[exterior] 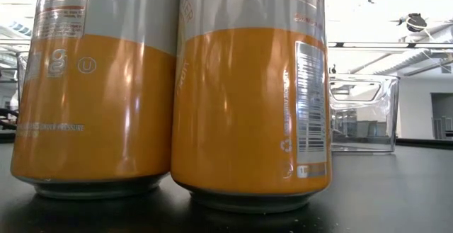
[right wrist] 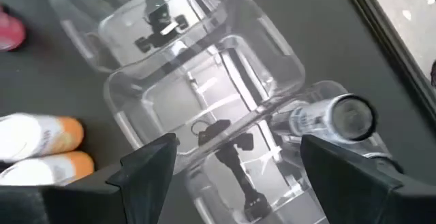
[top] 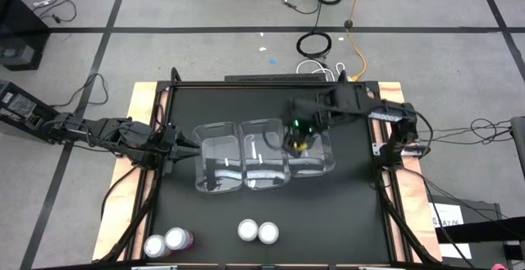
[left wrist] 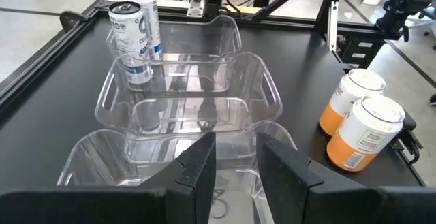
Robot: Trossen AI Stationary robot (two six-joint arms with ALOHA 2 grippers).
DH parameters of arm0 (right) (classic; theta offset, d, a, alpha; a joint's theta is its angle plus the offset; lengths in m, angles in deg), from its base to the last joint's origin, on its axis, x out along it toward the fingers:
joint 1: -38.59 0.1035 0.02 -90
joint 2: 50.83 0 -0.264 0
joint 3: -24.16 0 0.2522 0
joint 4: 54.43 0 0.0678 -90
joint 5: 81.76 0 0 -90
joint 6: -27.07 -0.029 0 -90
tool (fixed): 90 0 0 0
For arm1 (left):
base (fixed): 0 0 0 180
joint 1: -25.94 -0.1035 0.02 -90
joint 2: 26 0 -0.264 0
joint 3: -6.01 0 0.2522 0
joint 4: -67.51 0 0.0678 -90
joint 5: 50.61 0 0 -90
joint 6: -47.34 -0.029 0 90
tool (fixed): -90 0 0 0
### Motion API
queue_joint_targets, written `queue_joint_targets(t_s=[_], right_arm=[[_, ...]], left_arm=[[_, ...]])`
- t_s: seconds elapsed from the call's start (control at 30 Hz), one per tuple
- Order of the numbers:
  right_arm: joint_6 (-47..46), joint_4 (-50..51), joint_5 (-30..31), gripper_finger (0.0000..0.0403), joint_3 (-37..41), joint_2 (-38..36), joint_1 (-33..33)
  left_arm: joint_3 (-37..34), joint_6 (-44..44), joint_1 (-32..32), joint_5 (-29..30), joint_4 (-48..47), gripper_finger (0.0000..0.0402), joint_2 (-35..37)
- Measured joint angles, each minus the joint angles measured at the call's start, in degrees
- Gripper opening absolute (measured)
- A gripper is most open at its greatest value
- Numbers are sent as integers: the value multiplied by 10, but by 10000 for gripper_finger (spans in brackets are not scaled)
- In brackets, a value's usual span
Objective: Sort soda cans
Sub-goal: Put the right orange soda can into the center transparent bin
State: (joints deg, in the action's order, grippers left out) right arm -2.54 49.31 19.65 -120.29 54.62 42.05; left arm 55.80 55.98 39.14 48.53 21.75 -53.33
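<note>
Orange cans fill our low view; our right gripper hangs wide open, empty, over the right bin holding grey cans.

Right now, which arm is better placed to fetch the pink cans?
Left, probably: the pink cans sit on its side of the table, while the right arm reaches over the right bin.

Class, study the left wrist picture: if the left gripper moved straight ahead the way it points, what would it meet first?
Most likely the near wall of the closest clear bin, just ahead of the left gripper. The grey cans stand further on, off to one side.
</note>
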Motion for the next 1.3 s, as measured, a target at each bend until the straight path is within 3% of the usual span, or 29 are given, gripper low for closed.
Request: queue_joint_targets(t_s=[0.23,0.5,0.73,0.9,1.3], right_arm=[[-76,-1,85,306,0,0,111],[-107,-19,77,306,13,30,194],[-78,-80,77,306,13,86,225],[-54,-137,23,306,13,125,232],[-111,-208,-61,306,13,188,262]], left_arm=[[0,0,0,0,0,116,0],[0,0,0,0,0,116,0],[0,0,0,0,0,116,0],[0,-1,0,0,0,116,0],[0,-1,0,0,-3,116,0]])
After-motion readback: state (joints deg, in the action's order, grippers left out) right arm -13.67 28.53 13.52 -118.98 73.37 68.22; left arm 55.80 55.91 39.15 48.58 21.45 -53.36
